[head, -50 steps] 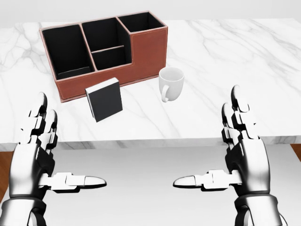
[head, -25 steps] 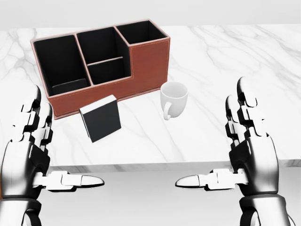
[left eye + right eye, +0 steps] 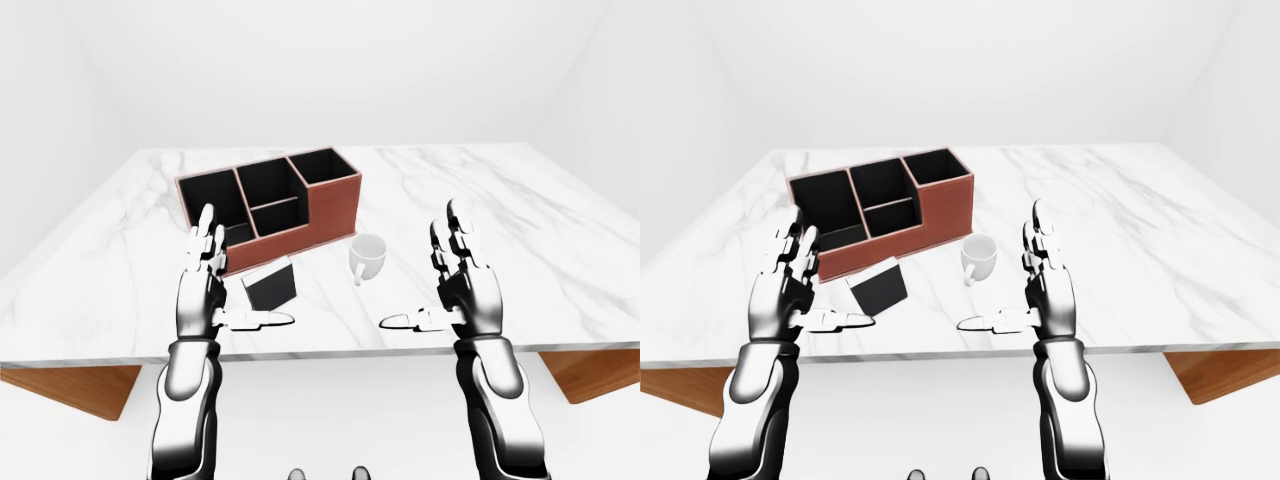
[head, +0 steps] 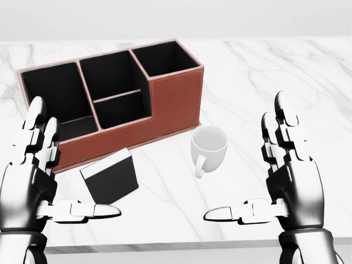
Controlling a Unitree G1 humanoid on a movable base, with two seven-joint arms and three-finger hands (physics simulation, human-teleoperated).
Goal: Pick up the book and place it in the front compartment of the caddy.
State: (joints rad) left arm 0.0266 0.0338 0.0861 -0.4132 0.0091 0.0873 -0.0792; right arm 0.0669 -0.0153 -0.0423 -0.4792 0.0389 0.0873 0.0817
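The book (image 4: 110,179), black with a white page edge, stands tilted on the marble table (image 4: 308,71), low and left of centre in the head view. Just above it is the brown caddy (image 4: 176,99) with several black compartments. My left hand (image 4: 61,169) is open, thumb pointing right, directly left of the book and apart from it. At the right of the head view my right hand (image 4: 250,165) is open too, palm inward, holding nothing.
A white mug (image 4: 209,147) stands upright to the right of the book, below the caddy's tall right end. The table's near edge (image 4: 181,245) runs along the bottom of the head view. White floor (image 3: 590,370) shows beneath the table.
The camera has moved closer to the table, so caddy, book and mug sit lower and larger in the head view. Both hands stay open, now over the table edge.
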